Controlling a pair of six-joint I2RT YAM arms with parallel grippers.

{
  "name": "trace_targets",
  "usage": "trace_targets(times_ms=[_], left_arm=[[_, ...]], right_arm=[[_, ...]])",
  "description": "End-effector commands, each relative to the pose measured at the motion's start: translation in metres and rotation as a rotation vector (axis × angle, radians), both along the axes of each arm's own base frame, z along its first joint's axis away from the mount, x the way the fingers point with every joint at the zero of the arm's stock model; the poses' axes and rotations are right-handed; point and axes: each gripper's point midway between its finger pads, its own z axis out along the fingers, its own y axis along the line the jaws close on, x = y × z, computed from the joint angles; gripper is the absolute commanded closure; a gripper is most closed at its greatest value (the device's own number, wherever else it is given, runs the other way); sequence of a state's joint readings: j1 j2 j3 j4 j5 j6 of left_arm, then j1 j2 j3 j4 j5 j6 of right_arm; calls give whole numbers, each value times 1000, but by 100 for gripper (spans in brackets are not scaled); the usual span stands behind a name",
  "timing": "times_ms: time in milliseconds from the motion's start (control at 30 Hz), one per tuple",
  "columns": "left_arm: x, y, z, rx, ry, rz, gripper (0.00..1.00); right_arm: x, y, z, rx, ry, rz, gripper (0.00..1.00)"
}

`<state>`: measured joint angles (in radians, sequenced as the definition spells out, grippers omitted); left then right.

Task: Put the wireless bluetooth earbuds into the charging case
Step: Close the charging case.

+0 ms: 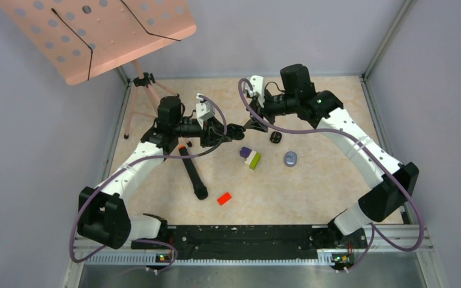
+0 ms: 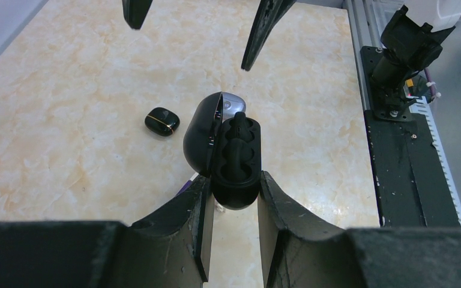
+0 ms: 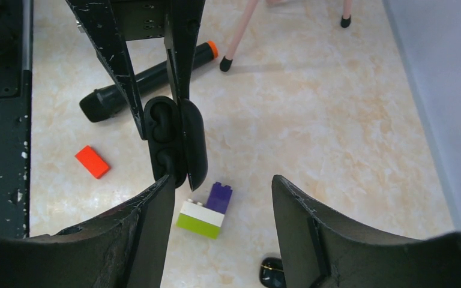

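Note:
My left gripper is shut on the lower end of a black charging case, held above the table with its lid hinged open. Dark rounded earbuds seem to sit in its wells, black on black and hard to make out. The right gripper stands open just beyond the case, nothing between its fingers. In the top view the two grippers, left and right, meet nose to nose at mid-table.
A small glossy black pebble with a gold seam and a pale purple case lie on the table. A purple, white and green brick stack, a red block and a black microphone lie nearer. A pink stand rises at back left.

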<state>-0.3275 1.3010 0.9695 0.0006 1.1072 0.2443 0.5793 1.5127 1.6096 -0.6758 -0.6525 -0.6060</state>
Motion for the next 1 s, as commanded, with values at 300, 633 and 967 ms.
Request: trace_targets(times_ms=[300,633,967], left_arm=[[2,-4,22,-22,-89,-38,100],[2,-4,21,-23,-79,-36,100],[2,-4,23,-31,-79,-34,100]], right_arm=[[-7,26,8,129,116,79,38],[-3,36,3,139,138,93,36],[2,44,-8,121,140,69,36]])
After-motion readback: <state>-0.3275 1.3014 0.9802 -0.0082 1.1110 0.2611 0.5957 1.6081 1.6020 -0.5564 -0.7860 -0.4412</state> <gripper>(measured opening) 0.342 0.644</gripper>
